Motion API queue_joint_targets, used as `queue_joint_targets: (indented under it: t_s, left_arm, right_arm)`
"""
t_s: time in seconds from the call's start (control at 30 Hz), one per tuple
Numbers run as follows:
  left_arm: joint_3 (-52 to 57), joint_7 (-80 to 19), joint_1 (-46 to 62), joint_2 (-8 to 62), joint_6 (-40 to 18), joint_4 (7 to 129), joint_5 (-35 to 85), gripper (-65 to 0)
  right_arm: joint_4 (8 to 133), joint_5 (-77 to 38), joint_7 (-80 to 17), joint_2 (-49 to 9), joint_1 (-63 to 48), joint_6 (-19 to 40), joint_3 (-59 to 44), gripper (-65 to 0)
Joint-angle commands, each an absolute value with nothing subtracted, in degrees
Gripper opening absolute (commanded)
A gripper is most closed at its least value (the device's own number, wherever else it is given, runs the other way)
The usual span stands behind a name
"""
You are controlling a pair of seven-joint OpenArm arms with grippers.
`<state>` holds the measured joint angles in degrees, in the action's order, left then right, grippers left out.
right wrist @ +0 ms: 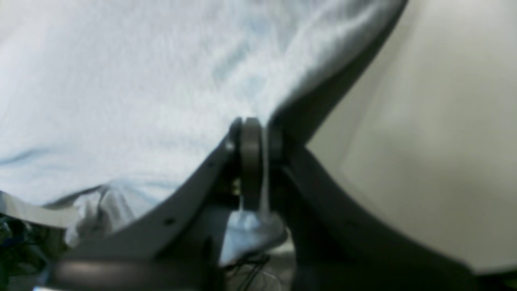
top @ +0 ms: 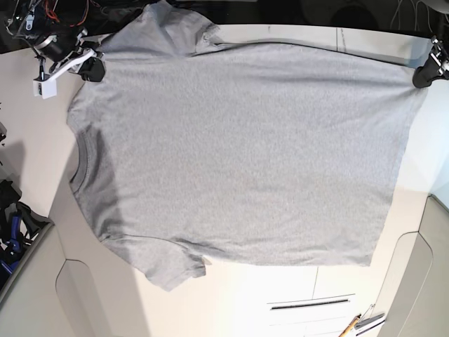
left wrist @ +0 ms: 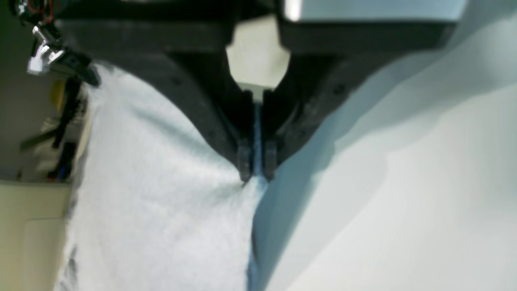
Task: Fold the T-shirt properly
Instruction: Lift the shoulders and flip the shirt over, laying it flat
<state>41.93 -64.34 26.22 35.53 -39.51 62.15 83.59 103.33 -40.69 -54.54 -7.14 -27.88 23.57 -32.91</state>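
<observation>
Both grippers are clamped shut on cloth: my left gripper (left wrist: 254, 171) pinches the hem corner of the T-shirt (top: 245, 154), and my right gripper (right wrist: 256, 137) has the shoulder near the sleeve. The shirt slopes down toward the near side, plain side up, held up off the table along its far edge. I judge either thin pinch could slip if I pull unevenly, skewing the fold.

The base view looks down from above on the whole T-shirt (top: 238, 154); each wrist view sits very near its own gripper, sharing only this grey cloth.
</observation>
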Motion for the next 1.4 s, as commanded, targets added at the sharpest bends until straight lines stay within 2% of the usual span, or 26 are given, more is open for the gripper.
queue_joint_targets:
  t_s: [0.0,0.17,0.3,0.5,0.63,0.73,0.93,1.13,1.17,1.23,1.27,1.37]
  left_arm:
    - [43.4,-63.9,27.8,37.2,-40.0,63.8,85.0,-65.0]
    - [48.4,-65.2,35.4,37.1,-40.0,67.8,85.0,-65.0]
    - [50.4,-64.2,37.1,37.1,-40.0,71.1,85.0,-65.0]
    - [49.9,-63.2,30.7,36.7,-40.0,73.8,85.0,-65.0]
    - [48.4,-62.1,25.5,36.7,-40.0,73.8,84.7,-65.0]
    - [45.2,-59.1,23.2,36.7,-40.0,73.8,78.6,-65.0]
    - [37.8,-54.0,21.9,36.7,-40.0,73.8,70.9,-65.0]
    - [36.9,-53.8,21.9,36.8,-40.0,73.8,71.6,-65.0]
    - [36.9,-53.8,21.8,36.9,-40.0,73.8,71.8,-59.4]
    - [36.9,-53.8,21.8,37.2,-40.0,73.8,72.2,-43.4]
    - [36.9,-53.8,21.8,37.3,-40.0,73.8,72.2,-38.9]
    - [38.1,-53.8,21.8,37.5,-40.0,73.8,72.3,-37.9]
  right_arm:
    - [105.2,-41.4,-54.2,-7.8,-29.0,23.8,-34.1,-65.0]
    - [108.6,-44.9,-56.0,-7.8,-32.5,23.9,-38.2,-65.0]
    - [109.8,-46.9,-55.7,-8.1,-31.7,23.9,-40.4,-65.0]
    - [109.8,-45.3,-54.8,-9.0,-25.2,24.9,-36.9,-65.0]
    - [109.6,-37.1,-51.3,-9.0,-21.0,24.1,-31.6,-65.0]
    - [108.6,-31.0,-49.0,-9.0,-18.5,22.4,-28.2,-65.0]
    - [103.2,-26.2,-46.0,-9.0,-14.1,21.6,-23.4,-65.0]
    - [98.5,-26.1,-46.2,-9.0,-11.9,21.6,-22.4,-65.0]
    - [98.7,-26.4,-46.7,-9.1,-11.9,21.6,-22.4,-58.0]
    - [99.4,-28.6,-47.6,-9.3,-11.9,21.6,-22.7,-42.7]
    - [100.2,-29.8,-48.1,-9.5,-11.9,21.6,-23.0,-39.8]
    - [104.5,-31.6,-50.4,-9.5,-11.9,21.7,-25.3,-39.8]
